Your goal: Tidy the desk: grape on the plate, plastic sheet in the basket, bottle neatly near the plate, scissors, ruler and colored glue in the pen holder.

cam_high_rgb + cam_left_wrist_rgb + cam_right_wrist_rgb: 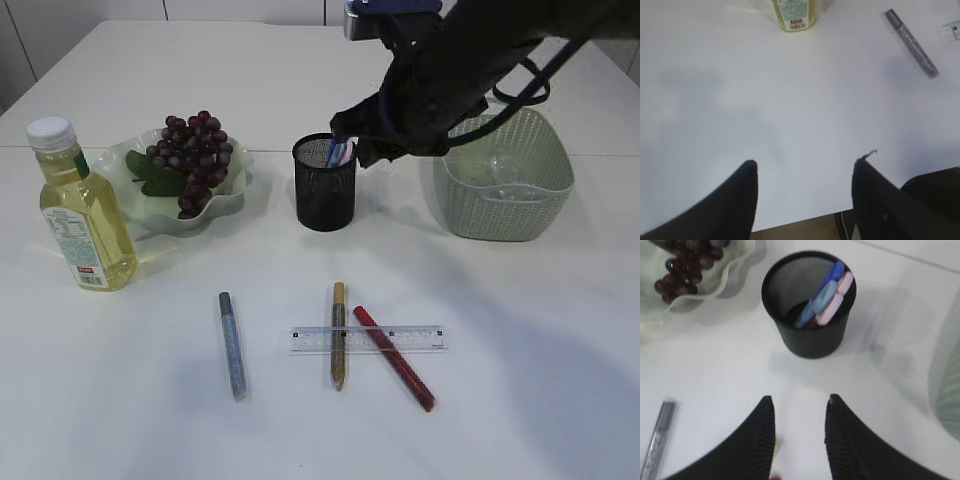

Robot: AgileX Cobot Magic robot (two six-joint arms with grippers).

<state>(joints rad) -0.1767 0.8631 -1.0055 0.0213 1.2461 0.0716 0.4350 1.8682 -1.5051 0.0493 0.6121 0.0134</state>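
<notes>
Black right hand [797,402]: fingers apart, nothing between them, above the worktop [520,330] beside the pen holder [809,305]. Scissors [826,296] stand inside the holder. Left hand [805,170]: wide, empty, at the near edge. Ruler [367,339] and three glue pens [338,335] lie toward the near edge. Grapes [195,160] on plate [235,195]; bottle [82,210] beside it; basket [505,175] toward the right edge.
</notes>
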